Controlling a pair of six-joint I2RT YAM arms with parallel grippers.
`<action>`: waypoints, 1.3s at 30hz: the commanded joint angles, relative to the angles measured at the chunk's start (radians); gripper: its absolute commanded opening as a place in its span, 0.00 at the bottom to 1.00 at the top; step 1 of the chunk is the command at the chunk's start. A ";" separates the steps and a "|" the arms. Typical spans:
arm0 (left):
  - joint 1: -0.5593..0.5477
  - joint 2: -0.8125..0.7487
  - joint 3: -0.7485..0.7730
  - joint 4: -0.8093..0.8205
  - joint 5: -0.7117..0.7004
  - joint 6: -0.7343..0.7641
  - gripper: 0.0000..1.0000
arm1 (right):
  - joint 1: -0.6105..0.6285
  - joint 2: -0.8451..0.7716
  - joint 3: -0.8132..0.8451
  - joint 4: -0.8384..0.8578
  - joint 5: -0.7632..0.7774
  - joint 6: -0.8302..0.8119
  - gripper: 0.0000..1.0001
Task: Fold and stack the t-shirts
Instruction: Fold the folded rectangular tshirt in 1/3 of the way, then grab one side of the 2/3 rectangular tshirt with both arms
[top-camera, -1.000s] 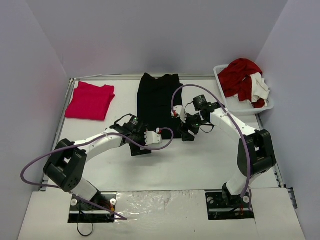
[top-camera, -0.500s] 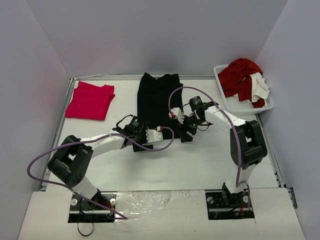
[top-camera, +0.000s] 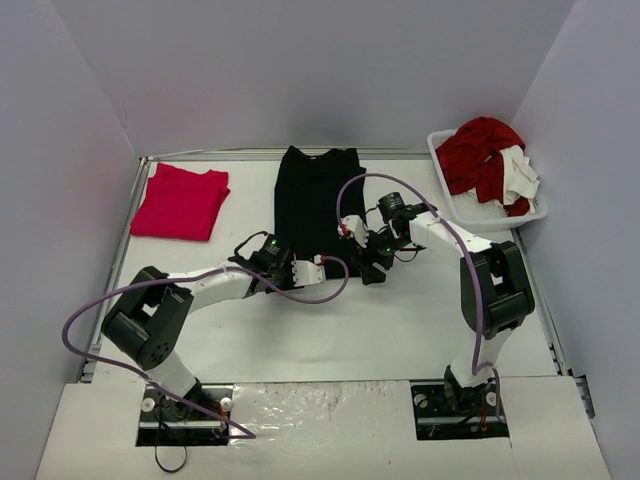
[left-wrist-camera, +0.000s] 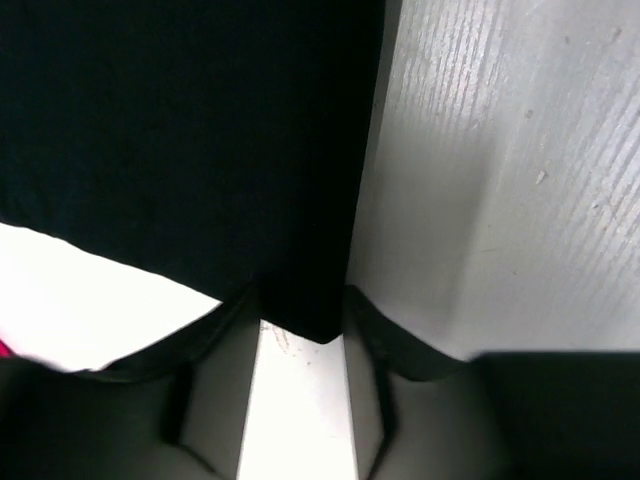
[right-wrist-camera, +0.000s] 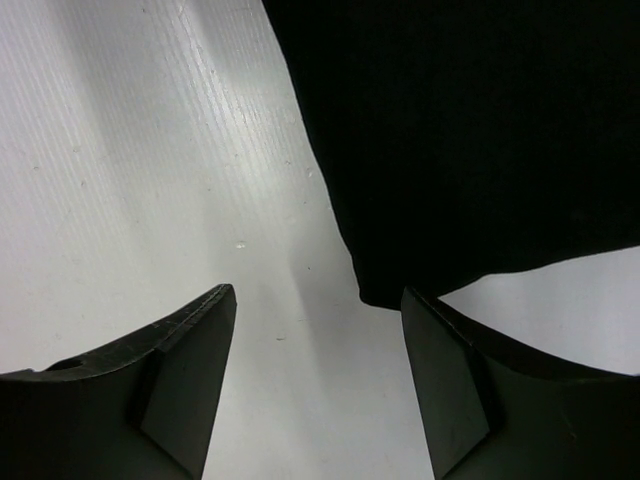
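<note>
The black t-shirt (top-camera: 318, 195) lies as a long narrow strip at the table's back middle. Its near left corner (left-wrist-camera: 300, 318) sits between my left gripper's (left-wrist-camera: 300, 300) narrowed jaws, which touch it on both sides. In the top view my left gripper (top-camera: 287, 272) is at that near left corner. My right gripper (right-wrist-camera: 315, 293) is open, low over the table, with the shirt's near right corner (right-wrist-camera: 385, 290) just inside its right finger (right-wrist-camera: 450, 380). From above, the right gripper (top-camera: 368, 262) is at the shirt's near right edge. The folded pink-red t-shirt (top-camera: 180, 200) lies at the back left.
A white basket (top-camera: 480, 222) at the back right holds crumpled red cloth (top-camera: 480, 150) and white cloth (top-camera: 520, 178). Grey walls close in the table's back and sides. Purple cables (top-camera: 335, 285) loop off both arms.
My left gripper's jaws have closed in from wide open onto the black shirt's corner. The right arm slid a little left toward the shirt, then held still.
</note>
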 joint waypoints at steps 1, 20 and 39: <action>0.012 0.011 0.002 0.002 -0.016 0.010 0.31 | 0.005 -0.016 0.004 -0.024 0.022 -0.017 0.63; 0.087 0.077 0.125 -0.184 0.186 -0.032 0.02 | 0.072 -0.359 -0.435 0.477 0.296 -0.121 0.69; 0.092 0.107 0.157 -0.219 0.212 -0.053 0.02 | 0.180 -0.303 -0.495 0.660 0.372 -0.095 0.59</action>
